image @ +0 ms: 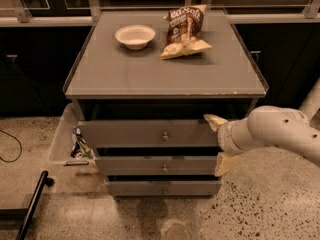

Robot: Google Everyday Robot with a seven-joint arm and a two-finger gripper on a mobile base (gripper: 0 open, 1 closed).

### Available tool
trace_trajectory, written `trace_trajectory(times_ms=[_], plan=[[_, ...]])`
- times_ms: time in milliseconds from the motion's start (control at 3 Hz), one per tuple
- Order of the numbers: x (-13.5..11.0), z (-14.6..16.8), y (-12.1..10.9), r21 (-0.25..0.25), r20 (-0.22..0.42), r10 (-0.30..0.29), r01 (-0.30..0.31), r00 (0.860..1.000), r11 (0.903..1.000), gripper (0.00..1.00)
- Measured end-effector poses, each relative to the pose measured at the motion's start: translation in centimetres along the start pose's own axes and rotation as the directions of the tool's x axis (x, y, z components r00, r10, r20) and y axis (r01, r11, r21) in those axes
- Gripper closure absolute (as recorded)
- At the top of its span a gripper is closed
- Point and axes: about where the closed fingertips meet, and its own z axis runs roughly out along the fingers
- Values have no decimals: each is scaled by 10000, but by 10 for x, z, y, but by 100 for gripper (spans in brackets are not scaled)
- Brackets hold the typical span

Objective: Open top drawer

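The top drawer [130, 133] is the widest of three grey drawers in a grey cabinet, with a small round metal knob [165, 136] at its centre. A dark gap shows above its front, and its inside is hidden. My gripper [214, 144] is at the right end of the drawer fronts, on a white arm [272, 129] coming in from the right. Its cream fingers are spread wide. The upper fingertip [214, 121] is by the top drawer's right corner and the lower one [223, 164] is by the middle drawer [150, 165]. It holds nothing and is well right of the knob.
A white bowl [135, 36] and a chip bag [184, 31] sit on the cabinet top [150, 74]. A clear bin [67, 139] with litter stands against the cabinet's left side. A black pole [32, 204] and a cable [10, 146] lie on the speckled floor at the left. Dark cabinets run behind.
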Motion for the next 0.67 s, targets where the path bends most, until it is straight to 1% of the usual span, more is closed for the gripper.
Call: trace_trajectory(times_ms=[333, 667], plan=[[0, 0, 0, 0, 0, 0, 0, 10000, 10000, 0], [4, 1, -10, 43, 375, 89, -91, 9993, 9999, 0]])
